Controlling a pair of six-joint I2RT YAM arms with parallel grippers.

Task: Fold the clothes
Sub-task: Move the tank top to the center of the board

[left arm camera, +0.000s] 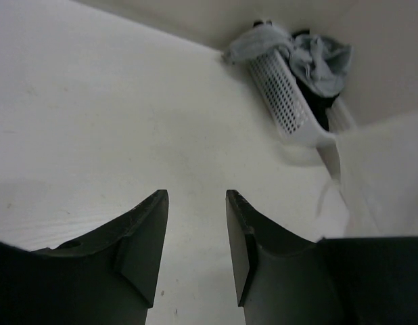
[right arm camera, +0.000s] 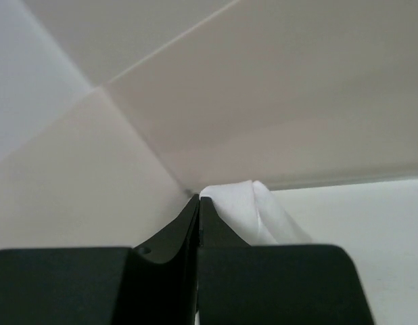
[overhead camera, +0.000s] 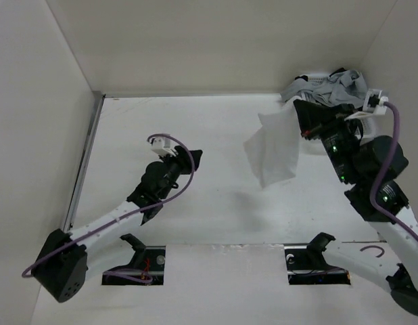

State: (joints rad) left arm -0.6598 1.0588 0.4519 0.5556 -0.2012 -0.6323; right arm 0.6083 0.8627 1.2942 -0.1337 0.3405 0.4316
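One white camisole (overhead camera: 273,150) hangs pinched in the right gripper (right arm camera: 198,202) near one laundry basket (left arm camera: 285,95) at the far-right corner of the tabletop (overhead camera: 216,220); the left gripper (left arm camera: 195,198) stands open, empty.

Top (overhead camera: 273,150) plain white, no pattern. Table (overhead camera: 209,128) white. Basket (left arm camera: 285,95) white, dotted with small holes. Laundry heap (left arm camera: 317,57) in it grey and black. Left pincer (left arm camera: 195,196) black, right pincer (right arm camera: 197,201) black. Cable (overhead camera: 398,135) purple.

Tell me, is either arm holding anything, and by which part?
The right tool pinches the thin white fabric top by its upper edge; the left tool is open and empty.
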